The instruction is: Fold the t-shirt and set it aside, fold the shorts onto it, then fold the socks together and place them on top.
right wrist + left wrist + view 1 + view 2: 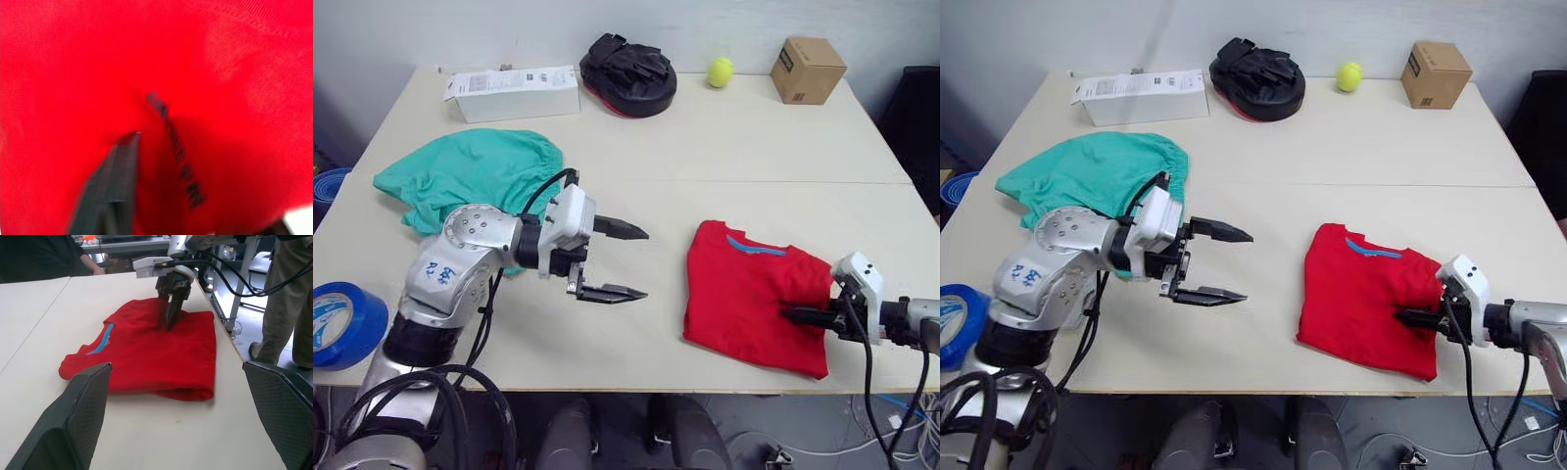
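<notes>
Nearest the front edge of the table [636, 377], the right gripper [800, 315] is reaching in from the right side with its fingers drawn together and lying on the folded t-shirt [749, 294], probably pressing it flat or shifting it aside. The left gripper [619, 262] is hovering over bare tabletop a little further in, jaws spread wide and holding nothing, seemingly free to go for the next garment. Behind it, the shorts [475, 176] are lying crumpled and unfolded. At the far edge are sitting a white box [514, 93], a black pad [628, 73], a tennis ball [721, 70] and a cardboard box [808, 70].
</notes>
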You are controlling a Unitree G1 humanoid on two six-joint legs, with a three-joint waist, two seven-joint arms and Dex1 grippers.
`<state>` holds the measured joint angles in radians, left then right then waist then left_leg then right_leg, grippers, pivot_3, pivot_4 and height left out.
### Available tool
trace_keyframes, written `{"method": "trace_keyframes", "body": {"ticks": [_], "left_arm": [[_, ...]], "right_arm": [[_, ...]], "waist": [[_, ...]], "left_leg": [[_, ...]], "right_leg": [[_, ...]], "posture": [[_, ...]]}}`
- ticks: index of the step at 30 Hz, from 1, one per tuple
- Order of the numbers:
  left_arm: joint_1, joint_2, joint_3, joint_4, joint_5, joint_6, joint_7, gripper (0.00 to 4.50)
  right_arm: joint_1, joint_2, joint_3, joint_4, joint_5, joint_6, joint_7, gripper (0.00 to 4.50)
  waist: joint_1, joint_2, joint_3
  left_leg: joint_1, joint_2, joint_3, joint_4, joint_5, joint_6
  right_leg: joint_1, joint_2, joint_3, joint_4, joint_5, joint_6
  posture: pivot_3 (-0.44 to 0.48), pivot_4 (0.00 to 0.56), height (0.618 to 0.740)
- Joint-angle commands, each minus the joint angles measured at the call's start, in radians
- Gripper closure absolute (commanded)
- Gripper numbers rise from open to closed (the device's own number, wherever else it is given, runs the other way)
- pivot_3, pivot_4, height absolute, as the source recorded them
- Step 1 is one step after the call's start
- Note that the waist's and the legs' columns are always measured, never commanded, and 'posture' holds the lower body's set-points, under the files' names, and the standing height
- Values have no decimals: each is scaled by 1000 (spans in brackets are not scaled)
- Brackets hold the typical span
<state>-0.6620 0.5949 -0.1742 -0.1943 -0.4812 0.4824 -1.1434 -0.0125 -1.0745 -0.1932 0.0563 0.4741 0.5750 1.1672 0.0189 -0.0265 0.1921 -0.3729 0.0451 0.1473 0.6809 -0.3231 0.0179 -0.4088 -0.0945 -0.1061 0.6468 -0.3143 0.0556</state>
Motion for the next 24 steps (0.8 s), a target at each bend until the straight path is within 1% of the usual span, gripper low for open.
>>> {"method": "trace_keyframes", "body": {"ticks": [1,2,6,7,8,9,10,12,13,14,15,17,22,24], "left_arm": [[-66,-68,-57,98,56,-78,-24,6],[-84,-92,-75,132,72,-94,-30,6],[-153,-203,-140,286,147,-196,-50,6],[-171,-234,-153,331,166,-225,-49,6],[-192,-267,-164,379,185,-247,-43,197],[-208,-293,-169,417,195,-258,-41,414],[-225,-320,-178,457,211,-277,-44,632],[-254,-363,-197,537,249,-311,-41,1260],[-263,-384,-207,575,266,-333,-44,1427],[-272,-405,-221,615,289,-361,-44,1835],[-279,-424,-231,651,309,-388,-45,2080],[-292,-468,-246,724,341,-432,-41,2788],[-311,-559,-280,887,431,-545,-23,4465],[-325,-592,-295,959,479,-580,9,4487]], "right_arm": [[-15,-95,-87,89,-54,-137,77,1463],[-40,-110,-93,127,-62,-175,94,1138],[-182,-121,-84,238,-71,-250,141,1138],[-206,-115,-79,234,-56,-237,160,1339],[-220,-106,-74,213,-36,-220,180,1567],[-225,-98,-69,190,-22,-204,194,1793],[-216,-89,-63,148,-8,-192,205,2116],[-184,-69,-50,64,7,-177,213,2819],[-168,-58,-43,25,7,-180,211,3040],[-157,-44,-34,-9,6,-179,206,3472],[-148,-32,-27,-37,6,-175,198,3748],[-133,-9,-6,-70,-9,-187,187,4492],[-118,26,85,-60,-115,-295,167,4500],[-131,44,128,-29,-159,-320,153,4500]], "waist": [[5,0,0],[5,0,0],[1,0,0],[0,0,0],[0,1,0],[1,1,0],[2,1,0],[3,1,0],[3,1,0],[4,1,0],[4,1,0],[4,1,0],[4,1,0],[4,1,0]], "left_leg": [[0,0,0,0,0,0],[-1,0,1,0,0,1],[-1,0,2,1,0,2],[-1,1,2,1,0,1],[-1,1,2,0,0,1],[-1,1,2,0,0,1],[-1,1,1,0,0,1],[-1,1,1,0,0,1],[-1,1,1,0,0,1],[-1,1,1,0,0,1],[-1,0,0,0,0,1],[-2,0,0,1,0,2],[-2,0,0,1,0,2],[-2,0,0,1,0,2]], "right_leg": [[0,0,0,0,0,0],[0,0,0,-1,1,1],[-1,0,0,-1,1,1],[-1,1,0,-1,1,1],[-1,1,0,-1,1,1],[-1,1,0,-1,1,1],[-1,1,-1,-1,0,1],[-2,1,-1,-1,0,1],[-2,1,-1,-1,0,1],[-2,1,-1,-1,0,1],[-1,0,-1,-1,0,1],[-1,0,-1,-1,1,1],[-2,-1,-2,-1,1,1],[-2,-1,-2,-1,1,1]], "posture": [[0,150,740],[0,150,740],[0,150,740],[0,150,740],[0,150,740],[0,150,740],[0,150,740],[0,150,740],[0,150,740],[0,150,740],[0,150,740],[0,150,740],[0,150,740],[0,150,740]]}}
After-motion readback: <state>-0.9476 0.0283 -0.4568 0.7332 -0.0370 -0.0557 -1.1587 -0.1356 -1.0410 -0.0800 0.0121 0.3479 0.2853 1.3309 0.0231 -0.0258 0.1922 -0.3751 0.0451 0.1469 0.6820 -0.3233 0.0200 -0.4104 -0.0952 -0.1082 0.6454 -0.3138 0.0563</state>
